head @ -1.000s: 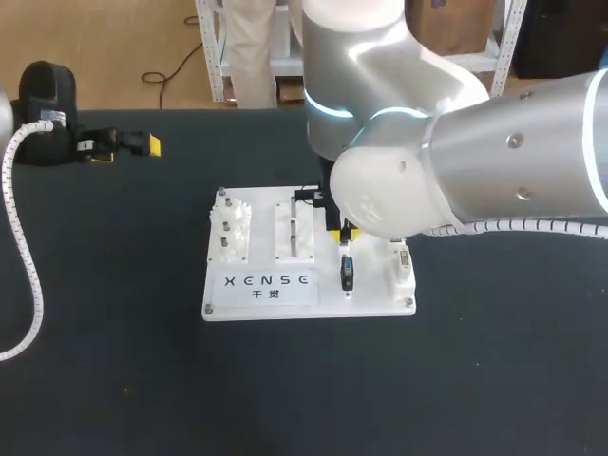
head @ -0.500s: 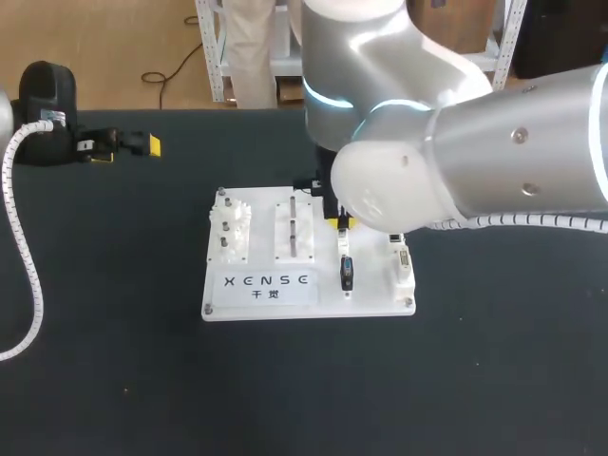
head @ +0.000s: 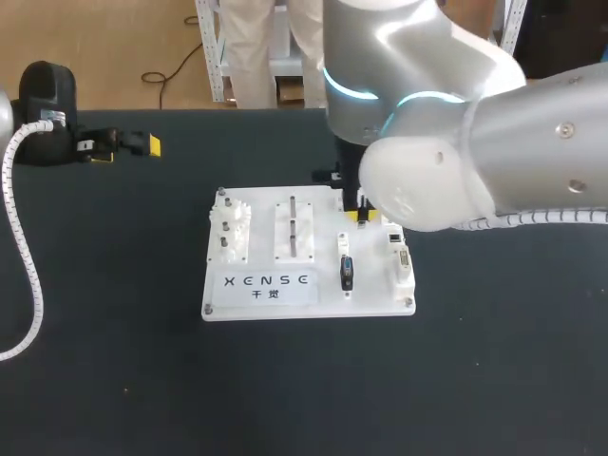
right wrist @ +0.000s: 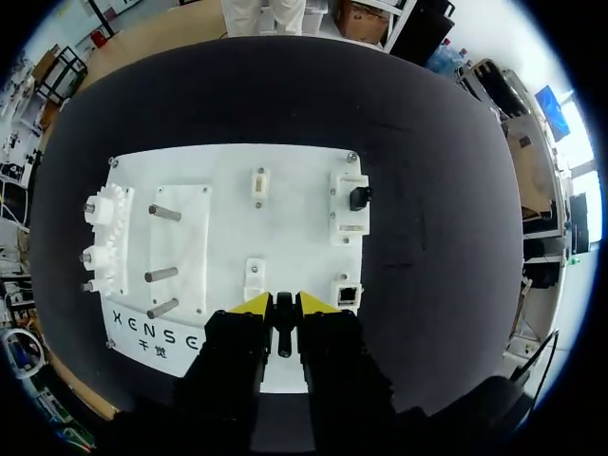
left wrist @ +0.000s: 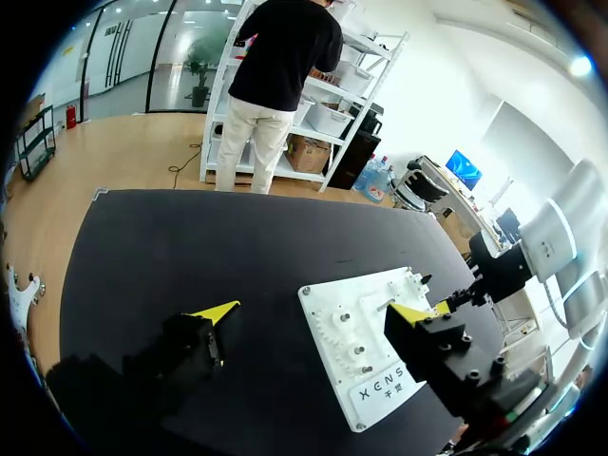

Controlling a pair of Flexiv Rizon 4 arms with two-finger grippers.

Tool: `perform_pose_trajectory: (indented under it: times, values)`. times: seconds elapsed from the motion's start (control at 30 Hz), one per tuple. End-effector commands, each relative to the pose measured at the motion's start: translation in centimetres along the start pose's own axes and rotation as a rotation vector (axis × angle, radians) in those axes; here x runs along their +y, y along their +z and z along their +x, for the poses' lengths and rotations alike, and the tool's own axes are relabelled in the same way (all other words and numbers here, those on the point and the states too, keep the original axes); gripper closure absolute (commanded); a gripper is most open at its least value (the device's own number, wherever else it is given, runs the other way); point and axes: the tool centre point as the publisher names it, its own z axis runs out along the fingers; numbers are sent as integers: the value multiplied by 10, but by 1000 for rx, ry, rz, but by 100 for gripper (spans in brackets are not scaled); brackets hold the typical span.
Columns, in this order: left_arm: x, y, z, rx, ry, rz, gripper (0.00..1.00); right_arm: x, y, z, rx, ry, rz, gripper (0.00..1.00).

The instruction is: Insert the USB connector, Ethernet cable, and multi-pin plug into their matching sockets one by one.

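Observation:
A white socket board (head: 361, 302) lies mid-table. A black USB connector (head: 347, 273) stands upright in its front middle. My right gripper (head: 359, 215) hangs above the board, behind and slightly right of that connector, apart from it. In the right wrist view the right gripper (right wrist: 283, 302) has its yellow tips close together, with a black plug held between them. An Ethernet socket (right wrist: 348, 293) sits beside the fingers, and a black plug stands farther ahead. My left gripper (head: 133, 144) rests at the table's far left, and the left wrist view shows this left gripper (left wrist: 313, 313) wide open and empty.
On the board's left part stand a block of white gears (head: 228, 228) and a plate with metal pins (head: 294, 228). A socket block (head: 403, 258) lines the right edge. A ribbed white hose (head: 24, 275) curves along the table's left side.
My right gripper rose and shifted back and right, away from the USB connector, which stayed standing on the board. The left arm has not moved.

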Motion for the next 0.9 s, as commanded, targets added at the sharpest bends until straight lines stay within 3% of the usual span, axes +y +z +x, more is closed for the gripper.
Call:
perform_pose_trajectory:
  times: [0.03, 0.9]
  values:
    - [0, 0, 0, 0, 0, 0, 0, -14, 0, 6, -16, 8, -7, 100]
    - [0, 0, 0, 0, 0, 0, 0, -47, 11, 11, 3, 58, 20, 100]
